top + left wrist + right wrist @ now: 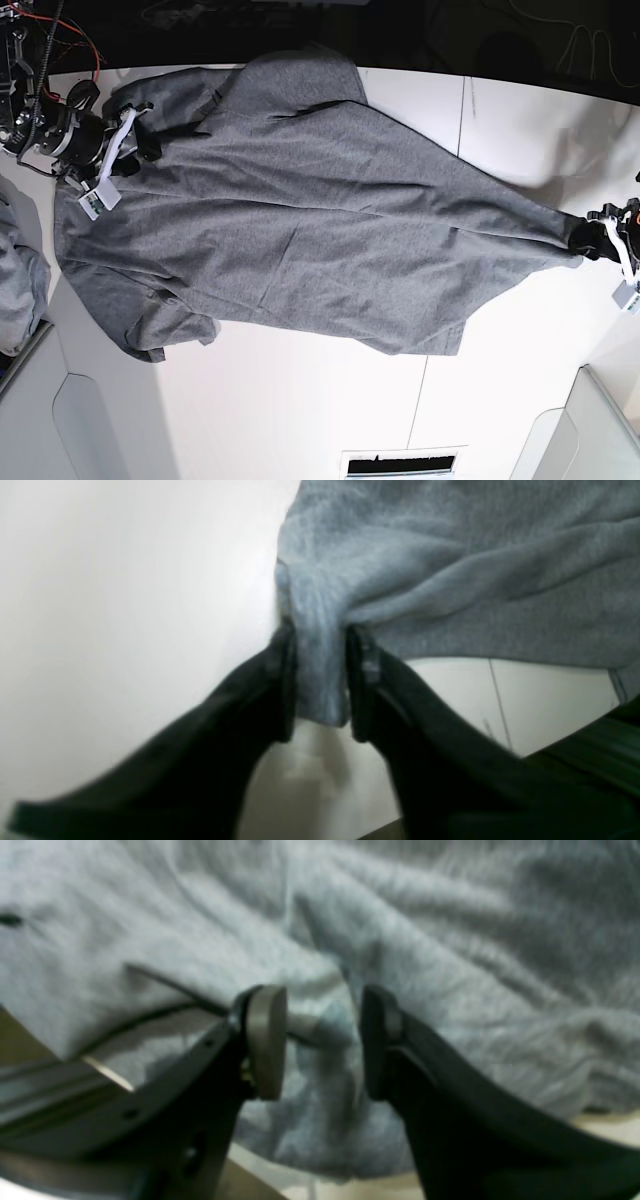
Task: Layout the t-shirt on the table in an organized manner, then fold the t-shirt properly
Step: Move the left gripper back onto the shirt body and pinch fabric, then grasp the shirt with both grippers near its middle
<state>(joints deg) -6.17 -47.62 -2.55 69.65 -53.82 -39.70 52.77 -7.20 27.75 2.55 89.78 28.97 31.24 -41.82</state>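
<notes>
Shirt [300, 210] is spread across the white counter [300, 420], stretched between my two pincers, sleeves toward the right-arm side, body tapering to a point at the left-arm side. Left pincer [320, 680]: a bunched strip of grey fabric runs between the fingers [285, 680], touching both pads, cloth pulled taut from there, so it looks pinched on the shirt corner, jaws only a narrow gap apart. Right pincer [322, 1040]: jaws partly apart, fabric with a dark hem line sitting in the gap; tan pad [267, 1040] touches the cloth, but the other finger shows a gap, so I can't tell whether it actually grips. Wrist view is blurred. In the base view the right pincer [135, 135] sits at the shirt edge near the collar end, left pincer [590, 240] at the far tip. Wrinkles run diagonally across the body. Paler grey cloth bundle [18, 270] lies off the counter edge. Grey bins [605, 430] sit at the near corners.
</notes>
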